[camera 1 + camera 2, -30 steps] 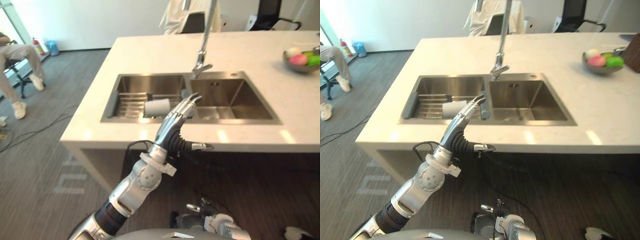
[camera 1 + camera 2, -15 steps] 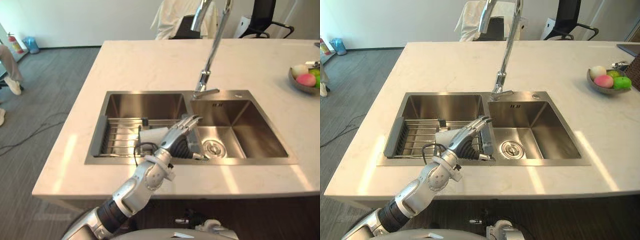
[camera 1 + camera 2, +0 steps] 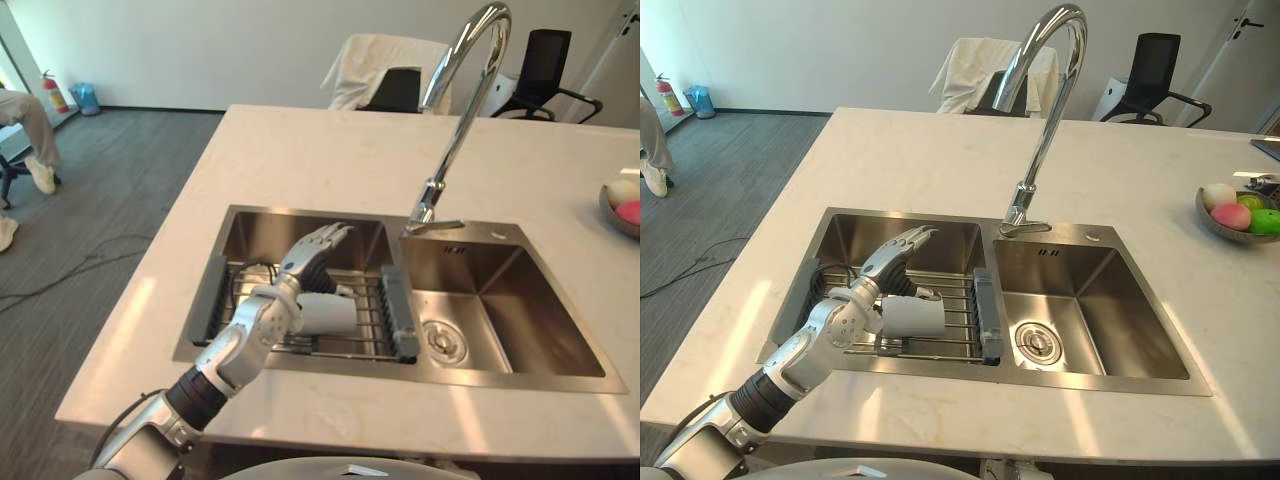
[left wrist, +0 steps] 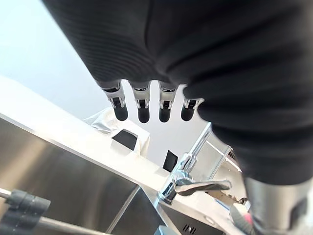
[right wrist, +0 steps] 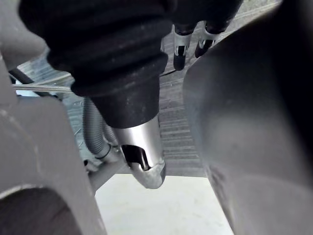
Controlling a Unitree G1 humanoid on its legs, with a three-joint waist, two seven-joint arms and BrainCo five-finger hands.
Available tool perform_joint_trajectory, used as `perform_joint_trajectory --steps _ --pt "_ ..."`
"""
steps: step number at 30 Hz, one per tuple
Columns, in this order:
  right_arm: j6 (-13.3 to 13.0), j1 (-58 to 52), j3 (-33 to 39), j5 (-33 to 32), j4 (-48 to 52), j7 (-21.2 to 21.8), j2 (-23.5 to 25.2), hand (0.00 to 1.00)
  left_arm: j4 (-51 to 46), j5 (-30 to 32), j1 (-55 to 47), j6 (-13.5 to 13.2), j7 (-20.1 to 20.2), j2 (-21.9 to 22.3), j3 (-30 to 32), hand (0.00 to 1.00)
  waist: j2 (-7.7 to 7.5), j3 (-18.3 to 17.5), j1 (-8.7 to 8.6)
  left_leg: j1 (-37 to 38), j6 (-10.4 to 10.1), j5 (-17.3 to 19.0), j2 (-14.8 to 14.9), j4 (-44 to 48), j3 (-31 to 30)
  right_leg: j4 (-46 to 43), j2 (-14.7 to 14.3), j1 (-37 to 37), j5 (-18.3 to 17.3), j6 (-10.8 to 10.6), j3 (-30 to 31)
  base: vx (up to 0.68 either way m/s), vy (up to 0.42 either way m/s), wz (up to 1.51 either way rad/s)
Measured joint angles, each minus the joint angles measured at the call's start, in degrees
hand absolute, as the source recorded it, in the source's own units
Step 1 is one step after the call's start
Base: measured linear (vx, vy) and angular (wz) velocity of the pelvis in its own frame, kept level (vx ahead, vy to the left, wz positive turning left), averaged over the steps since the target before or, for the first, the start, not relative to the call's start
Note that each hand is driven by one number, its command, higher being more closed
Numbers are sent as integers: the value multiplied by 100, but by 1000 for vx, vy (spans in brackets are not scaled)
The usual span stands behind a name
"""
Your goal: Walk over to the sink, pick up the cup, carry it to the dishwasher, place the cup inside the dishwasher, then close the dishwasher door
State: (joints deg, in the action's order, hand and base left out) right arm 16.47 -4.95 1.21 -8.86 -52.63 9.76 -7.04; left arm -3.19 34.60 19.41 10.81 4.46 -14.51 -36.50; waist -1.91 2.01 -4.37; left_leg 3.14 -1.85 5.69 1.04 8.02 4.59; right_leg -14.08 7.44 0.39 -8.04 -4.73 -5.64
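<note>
Hanging over the left basin point(image 3: 262, 235) of the sink point(image 3: 1120, 285), the left hand point(image 3: 892, 258) is wide open. Its fingers point(image 4: 143, 110) are straight and fanned toward the basin's far wall, curled round nothing. The left wrist view shows their dark tips in a row with open air past them.

The cup point(image 3: 912, 316) lies on its side just under and in front of that hand, on the wire rack point(image 3: 958, 300) that spans the left basin. Its mouth faces the divider between the basins. I cannot tell whether the palm touches the cup or hangs just above it.

The rack's grey end block point(image 3: 985, 315) sits against the divider, close beside the cup's mouth. The sink's near rim runs just in front of the cup. There is a gap between the fingertips and the far wall of the basin.

The faucet point(image 3: 1047, 130) rises from behind the divider and arches high, well above the hand. The right basin point(image 3: 520, 320) has its round drain point(image 3: 1039, 342) in the floor.

A pale counter point(image 3: 940, 160) surrounds the sink on all sides, broad on the far side. A fruit bowl point(image 3: 1237, 222) stands near its right edge, well apart from the sink. A chair draped in cloth point(image 3: 980, 65) stands beyond the counter.

The right hand point(image 5: 142, 147) shows in its own wrist view, low beside the robot; it is wide open.
</note>
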Motion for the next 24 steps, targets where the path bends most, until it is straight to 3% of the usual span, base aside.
perform_joint_trajectory --steps 1,4,9,15,24 --pt "105 -6 -7 33 -67 24 -185 0 -87 8 -44 -81 161 18 -79 0 159 20 20 -3 -43 70 120 56 -15 164 -122 116 26 31 -60 13 -176 35" --pt "158 34 -57 28 -241 32 -400 0 -340 63 -76 -218 469 39 -175 0 370 -67 126 78 -121 -13 247 -175 -11 367 -261 196 69 104 -107 -17 -117 3" --pt "250 111 -163 26 -346 155 -423 0 -818 222 -154 -310 890 -23 -218 0 380 -79 118 195 -170 -234 330 -553 25 825 -387 283 350 151 -71 34 -48 -10" --pt "292 195 -330 28 -569 191 -423 0 -1017 477 -379 -291 1436 -264 -313 0 346 -92 122 196 -137 -248 285 -619 152 1209 -378 400 617 121 36 24 28 -9" --pt "366 335 -510 35 -696 227 -440 0 -964 841 -792 51 1947 -742 -415 0 312 -81 92 437 -67 -417 172 -1037 174 1502 -341 549 739 77 -3 -22 5 -1"
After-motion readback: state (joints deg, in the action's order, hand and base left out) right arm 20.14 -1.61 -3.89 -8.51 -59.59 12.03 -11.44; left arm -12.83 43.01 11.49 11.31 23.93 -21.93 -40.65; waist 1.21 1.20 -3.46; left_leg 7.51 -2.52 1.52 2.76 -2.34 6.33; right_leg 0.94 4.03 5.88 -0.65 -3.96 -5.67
